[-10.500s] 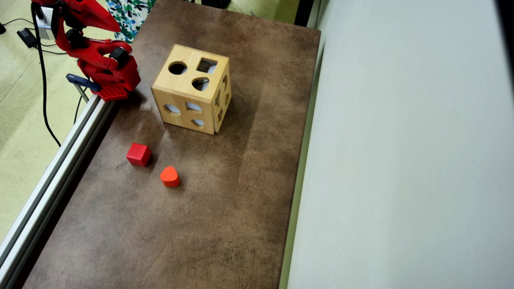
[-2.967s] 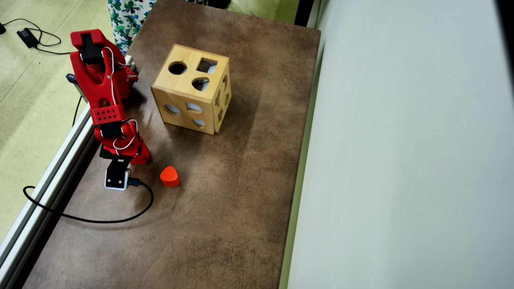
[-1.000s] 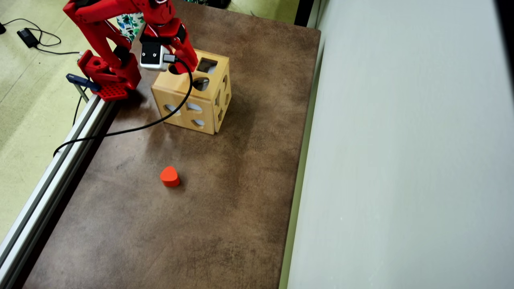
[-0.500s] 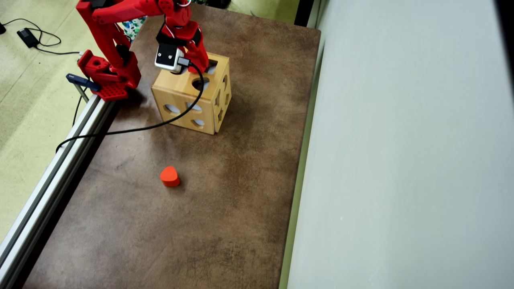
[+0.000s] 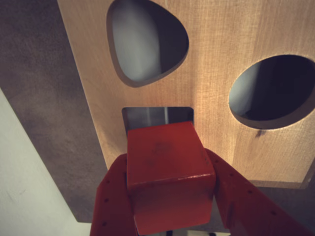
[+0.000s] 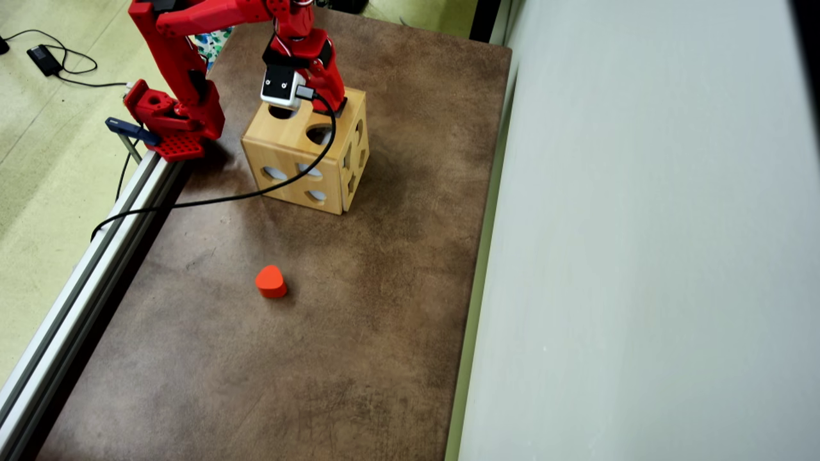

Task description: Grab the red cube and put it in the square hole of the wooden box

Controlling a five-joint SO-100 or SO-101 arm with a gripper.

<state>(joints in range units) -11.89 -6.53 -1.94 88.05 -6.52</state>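
Note:
In the wrist view my red gripper [image 5: 170, 182] is shut on the red cube [image 5: 167, 169], one finger on each side. The cube hangs just above the top of the wooden box [image 5: 221, 49], over the near edge of the square hole [image 5: 156, 116], which it partly covers. In the overhead view the box [image 6: 301, 157] stands at the back of the brown mat and my arm [image 6: 298, 64] reaches over its top; the cube and the fingers are hidden there under the wrist.
The box top also has a rounded triangular hole [image 5: 145, 42] and a round hole [image 5: 273, 88]. A red rounded block [image 6: 270, 282] lies on the mat [image 6: 359, 307] in front. An aluminium rail [image 6: 83, 282] runs along the left, a pale wall [image 6: 640, 224] on the right.

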